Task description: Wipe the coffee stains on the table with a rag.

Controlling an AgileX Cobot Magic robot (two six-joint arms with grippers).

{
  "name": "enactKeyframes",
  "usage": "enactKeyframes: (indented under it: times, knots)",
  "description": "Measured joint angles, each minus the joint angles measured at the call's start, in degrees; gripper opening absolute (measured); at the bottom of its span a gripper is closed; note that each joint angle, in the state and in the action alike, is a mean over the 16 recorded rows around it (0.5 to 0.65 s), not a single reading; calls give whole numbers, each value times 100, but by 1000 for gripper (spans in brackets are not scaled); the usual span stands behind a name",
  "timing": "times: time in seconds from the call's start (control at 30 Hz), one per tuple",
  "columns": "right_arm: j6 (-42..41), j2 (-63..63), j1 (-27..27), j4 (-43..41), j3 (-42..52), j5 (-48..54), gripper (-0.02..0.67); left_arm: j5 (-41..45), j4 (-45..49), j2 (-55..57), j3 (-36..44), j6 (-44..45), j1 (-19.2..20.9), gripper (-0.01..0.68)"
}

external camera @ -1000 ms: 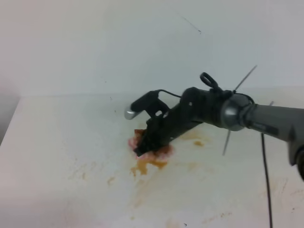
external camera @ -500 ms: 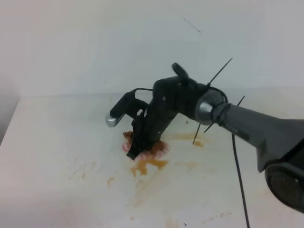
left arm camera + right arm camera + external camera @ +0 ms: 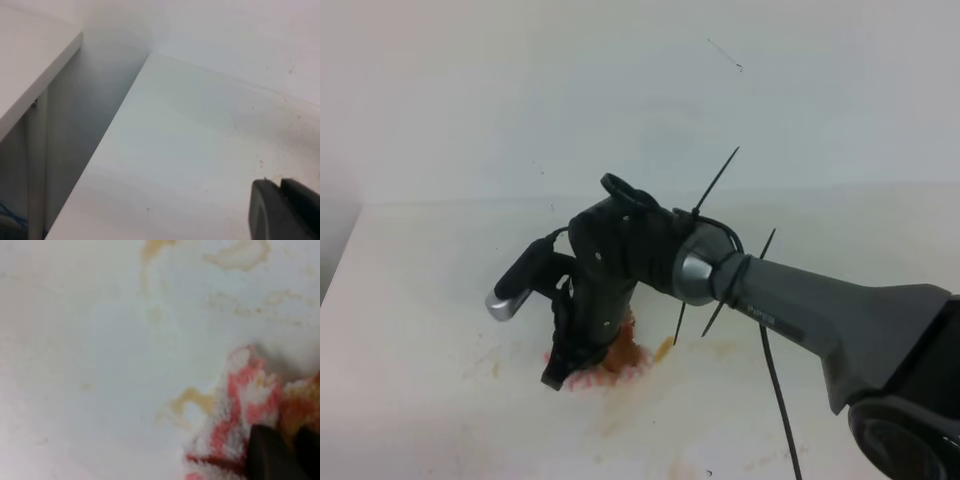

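- Right tool (image 3: 560, 372) is clamped on the rag (image 3: 608, 366), its black fingers (image 3: 272, 457) pinching the pink-and-white striped cloth and pressing it onto the desk (image 3: 410, 300).
- Rag sits left of the desk's middle in the high view, its inner folds soaked orange-brown (the wrist view shows this best).
- Coffee stains (image 3: 186, 404) lie just beside the rag as a pale tan ring, with more thin smears (image 3: 240, 255) farther off and a faint patch (image 3: 720, 350) to the rag's right.
- Left tool (image 3: 285, 212) shows only as a dark corner over a bare stretch of desk; whether it is open or closed cannot be told.
- Desk is matte white, lightly speckled and scuffed, and meets a plain white wall (image 3: 520, 90) at the back.
- Beyond its left edge a gap separates it from another white surface (image 3: 25, 65).
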Motion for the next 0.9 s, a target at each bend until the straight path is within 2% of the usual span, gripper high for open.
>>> enactKeyframes:
  times: [0.23, 0.57, 0.7, 0.9]
  knots:
    - [410, -415, 101, 48, 819, -1129, 48, 0, 5, -19, 0, 0, -1, 0]
    - [666, -1550, 101, 10, 3138, -3486, 48, 0, 5, -28, 0, 0, -1, 0]
    - [624, -1839, 24, -78, 3800, -3833, 48, 0, 5, -37, 0, 0, -2, 0]
    - [514, -1946, -392, -237, 4219, -3702, 48, 0, 5, -47, 0, 0, -2, 0]
